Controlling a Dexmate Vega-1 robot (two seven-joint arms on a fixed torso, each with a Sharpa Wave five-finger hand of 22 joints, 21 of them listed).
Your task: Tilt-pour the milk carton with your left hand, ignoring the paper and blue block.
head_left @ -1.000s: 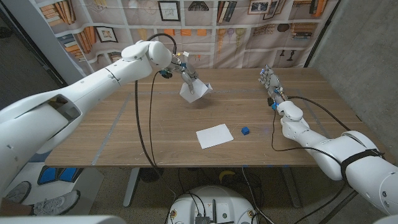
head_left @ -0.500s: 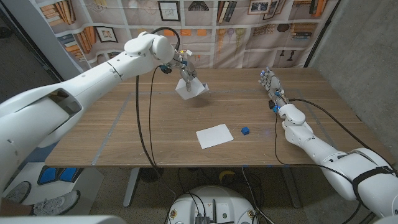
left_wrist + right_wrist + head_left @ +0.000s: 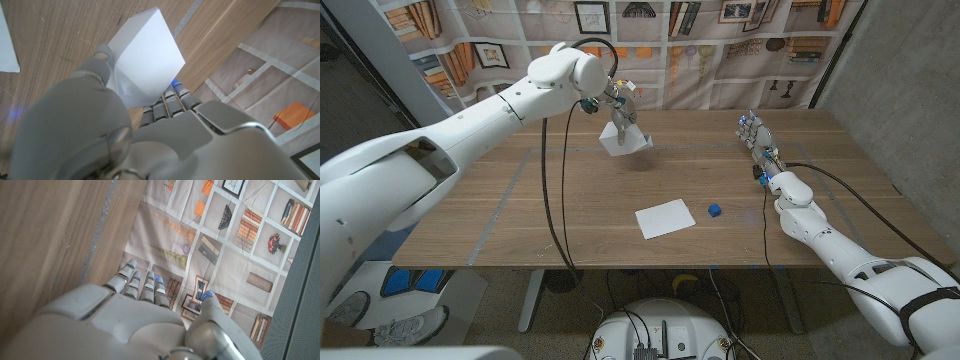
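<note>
The milk carton (image 3: 625, 140), a plain white box, hangs tilted above the far part of the wooden table (image 3: 520, 215), lifted off the surface with a shadow on the wood just below and to its right. The left hand (image 3: 618, 108) grips it from above; in the left wrist view the carton (image 3: 145, 60) sits against the fingers (image 3: 170, 102), one corner pointing away from the palm (image 3: 90, 135), with the thumb on its near face. The left arm reaches in from the near left edge to the far middle of the table. Nearer the robot, close to the middle of the table, lies a white sheet of paper (image 3: 665, 218), and a small blue block (image 3: 715, 210) sits just to its right, apart from it. The right hand (image 3: 757, 140) stands at the far right of the table, holding nothing, its fingers (image 3: 137, 282) straight and close together, pointing toward the patterned backdrop (image 3: 210, 245).
</note>
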